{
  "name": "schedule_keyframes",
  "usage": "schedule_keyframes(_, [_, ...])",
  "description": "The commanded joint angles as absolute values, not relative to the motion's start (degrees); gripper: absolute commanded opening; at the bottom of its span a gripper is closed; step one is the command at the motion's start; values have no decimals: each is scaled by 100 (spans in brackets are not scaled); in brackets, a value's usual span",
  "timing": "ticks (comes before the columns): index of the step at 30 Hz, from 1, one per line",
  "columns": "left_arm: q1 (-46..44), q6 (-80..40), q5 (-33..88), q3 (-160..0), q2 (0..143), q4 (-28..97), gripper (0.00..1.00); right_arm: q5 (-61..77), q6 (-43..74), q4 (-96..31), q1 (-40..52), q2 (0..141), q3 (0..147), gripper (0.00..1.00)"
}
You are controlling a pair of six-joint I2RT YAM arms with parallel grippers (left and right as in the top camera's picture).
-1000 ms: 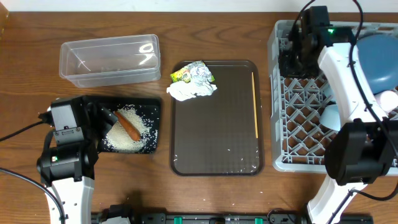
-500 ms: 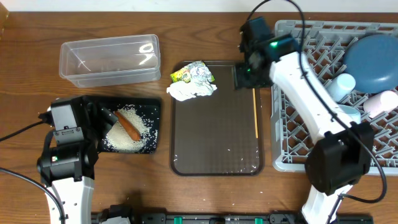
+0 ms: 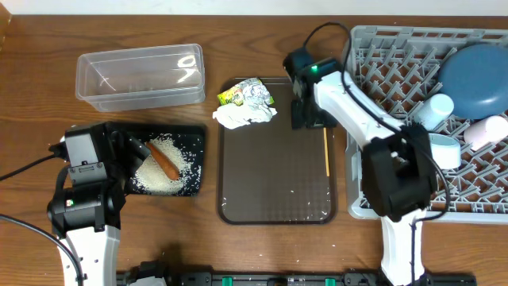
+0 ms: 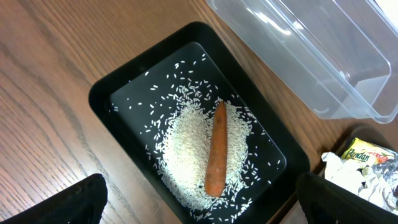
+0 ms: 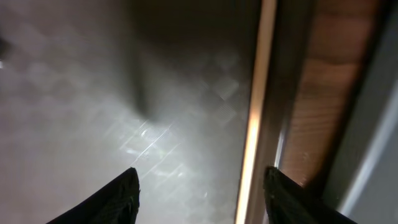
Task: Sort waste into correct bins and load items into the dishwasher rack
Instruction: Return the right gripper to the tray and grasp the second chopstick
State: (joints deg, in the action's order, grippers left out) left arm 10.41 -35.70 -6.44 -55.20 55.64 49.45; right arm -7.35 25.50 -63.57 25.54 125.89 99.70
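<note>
One wooden chopstick (image 3: 326, 143) lies along the right side of the dark brown serving tray (image 3: 270, 183); a second one does not show. My right gripper (image 3: 311, 114) is open just above the chopstick's far end. In the right wrist view the chopstick (image 5: 254, 124) runs between the open fingers of that gripper (image 5: 205, 199), nearer the right one. The wrapper (image 3: 246, 93) and tissue (image 3: 242, 117) lie at the tray's back left. The carrot (image 4: 216, 149) and rice (image 4: 186, 155) lie in the black tray (image 4: 99, 93), with my left gripper (image 4: 199, 205) open above it.
The clear box (image 3: 140, 75) stands behind the black tray (image 3: 190, 135). The grey rack (image 3: 381, 191) at the right holds the dark blue bowl (image 3: 476, 75), light blue cup (image 3: 432, 111), white cup (image 3: 486, 131) and a small light blue bowl (image 3: 446, 148).
My right arm has swung left from over the rack to the brown tray and come down over the chopstick's far end. The left arm has not moved.
</note>
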Motion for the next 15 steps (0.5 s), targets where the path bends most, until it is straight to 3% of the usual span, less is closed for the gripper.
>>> schedule_keyframes(1, [1059,-3496,-757,-5524,5575,4947,99,-786,2679,-6364,2554,12748,9959,61])
schedule_keyframes(15, [1059,-3496,-757,-5524,5575,4947,99,-740,2716,-6311,2405,12818,9780,63])
